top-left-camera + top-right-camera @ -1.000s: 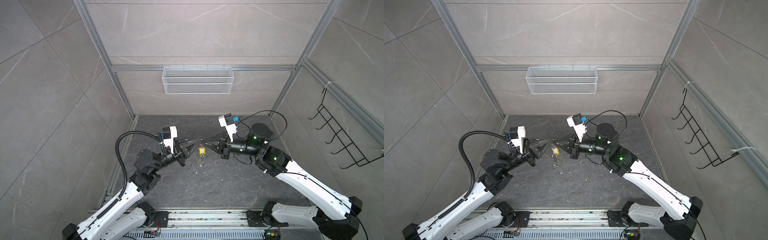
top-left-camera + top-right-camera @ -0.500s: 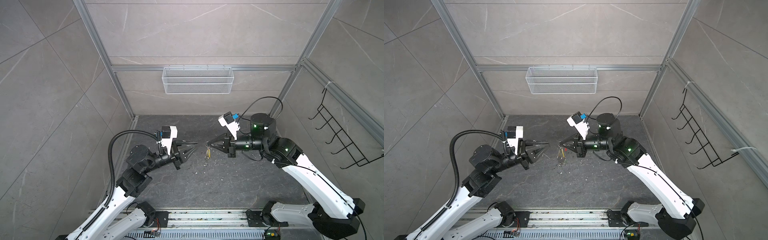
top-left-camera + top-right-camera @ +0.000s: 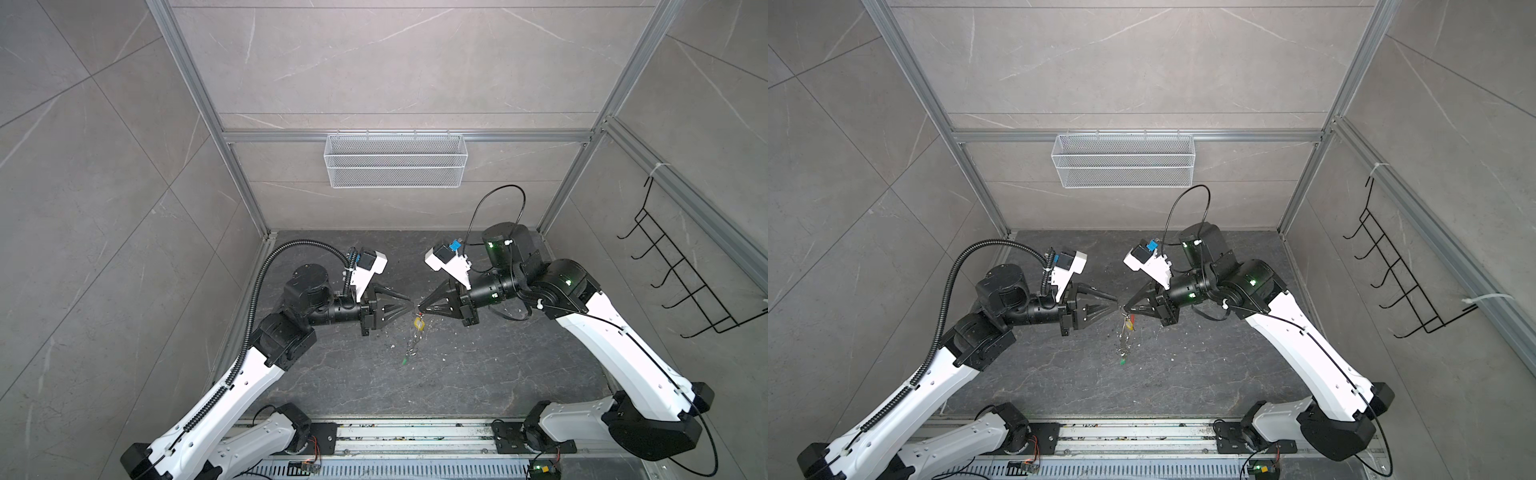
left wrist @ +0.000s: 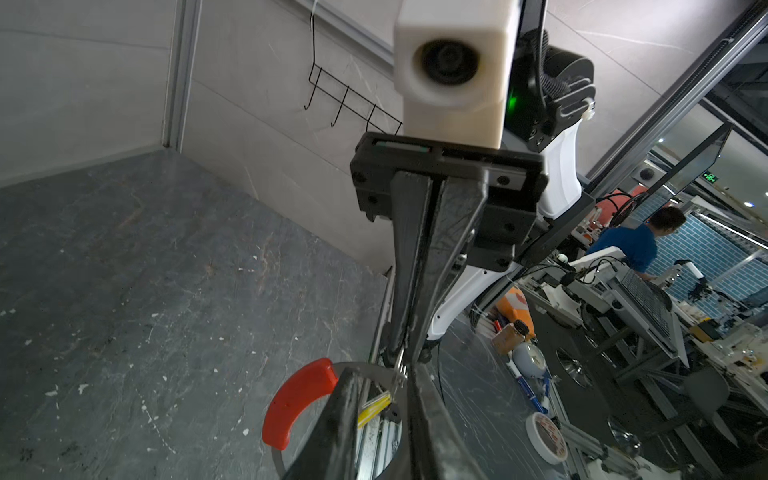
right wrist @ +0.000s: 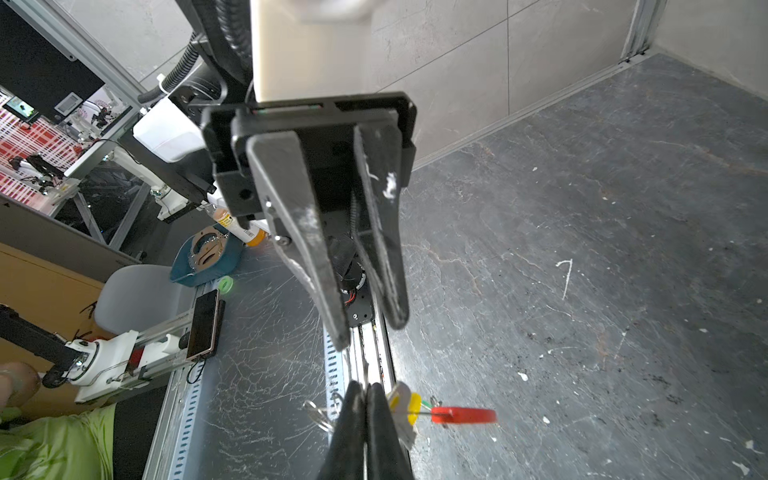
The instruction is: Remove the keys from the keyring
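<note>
Left hand (image 3: 409,304) newly parted, just off keyring (image 4: 297,403); right hand (image 3: 419,308) clenched on it, keys (image 3: 417,324) below.

Overhead stereo pair, close wrist views

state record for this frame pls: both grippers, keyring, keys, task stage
left gripper: open, nothing gripped, tips facing the right gripper
right gripper: shut on the keyring
keyring: clamped at the right gripper's tips
keys: dangling below the keyring; yellow tag near the ring, green tag lowest
stage: keys not yet off
</note>
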{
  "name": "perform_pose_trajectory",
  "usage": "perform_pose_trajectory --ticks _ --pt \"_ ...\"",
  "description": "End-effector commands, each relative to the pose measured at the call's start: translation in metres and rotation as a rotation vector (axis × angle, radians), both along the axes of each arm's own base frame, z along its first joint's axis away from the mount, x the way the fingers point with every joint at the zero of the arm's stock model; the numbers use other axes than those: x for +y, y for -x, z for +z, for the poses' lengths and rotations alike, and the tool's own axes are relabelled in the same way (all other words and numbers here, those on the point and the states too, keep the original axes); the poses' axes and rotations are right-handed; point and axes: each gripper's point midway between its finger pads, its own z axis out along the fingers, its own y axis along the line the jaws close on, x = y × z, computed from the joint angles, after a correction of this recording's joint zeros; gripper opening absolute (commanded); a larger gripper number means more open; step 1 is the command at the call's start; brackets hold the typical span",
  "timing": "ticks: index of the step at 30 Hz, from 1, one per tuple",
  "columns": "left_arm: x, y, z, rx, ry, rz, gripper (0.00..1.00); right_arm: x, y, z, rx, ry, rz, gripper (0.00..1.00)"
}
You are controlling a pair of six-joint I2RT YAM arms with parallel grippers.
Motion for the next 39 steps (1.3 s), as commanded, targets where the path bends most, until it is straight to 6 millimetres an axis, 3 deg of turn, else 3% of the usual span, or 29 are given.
perform_pose_trajectory --ticks 1,11,19,24,31,39 --pt "0.004 0.016 0.019 -0.026 0.034 -0.067 0.25 -0.002 0.007 0.006 -0.011 -0.011 0.043 0.00" --pt "-0.004 0.018 0.014 0.012 0.042 -0.141 0.24 0.001 0.005 0.006 0.000 -0.012 0.047 0.00" --pt "-0.007 0.014 0.010 0.027 0.029 -0.142 0.15 0.003 0.003 0.005 0.002 -0.014 0.046 0.00" --pt "-0.007 0.013 0.011 0.018 0.038 -0.134 0.00 0.006 0.001 0.005 0.011 -0.021 0.046 0.00" --pt "-0.005 0.004 0.014 -0.032 0.085 -0.056 0.00 0.011 -0.005 0.014 0.020 -0.067 0.023 0.00" --pt "0.024 -0.010 0.040 -0.224 0.261 0.194 0.00 0.010 -0.021 0.047 -0.055 -0.213 -0.117 0.42"
